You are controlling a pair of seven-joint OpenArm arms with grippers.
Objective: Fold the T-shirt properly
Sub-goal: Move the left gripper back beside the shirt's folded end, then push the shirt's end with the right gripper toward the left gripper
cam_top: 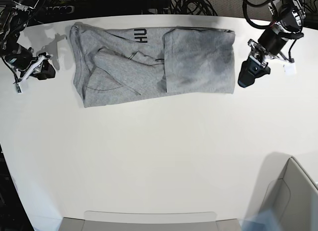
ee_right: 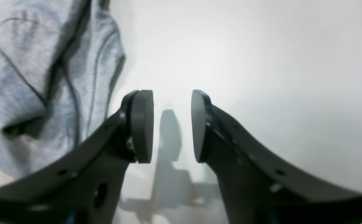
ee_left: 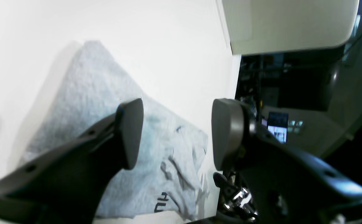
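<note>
The heather-grey T-shirt (cam_top: pixel 149 62) lies flat at the back of the white table (cam_top: pixel 159 151), its right part folded over the middle and black letters "HU" showing near the far edge. My left gripper (cam_top: pixel 247 76) hovers just off the shirt's right edge, open and holding nothing; in the left wrist view the left gripper (ee_left: pixel 177 130) is part open above the T-shirt (ee_left: pixel 87 102). My right gripper (cam_top: pixel 43 71) sits left of the shirt, apart from it. In the right wrist view the right gripper (ee_right: pixel 172 124) is open over bare table, with the T-shirt (ee_right: pixel 28 77) to its left.
Black cables (cam_top: pixel 189 2) run behind the table's far edge. A grey tray (cam_top: pixel 149 221) sits at the front edge and a pale box (cam_top: pixel 293 196) at the front right corner. A lit screen (ee_left: pixel 277 126) shows beyond the table in the left wrist view.
</note>
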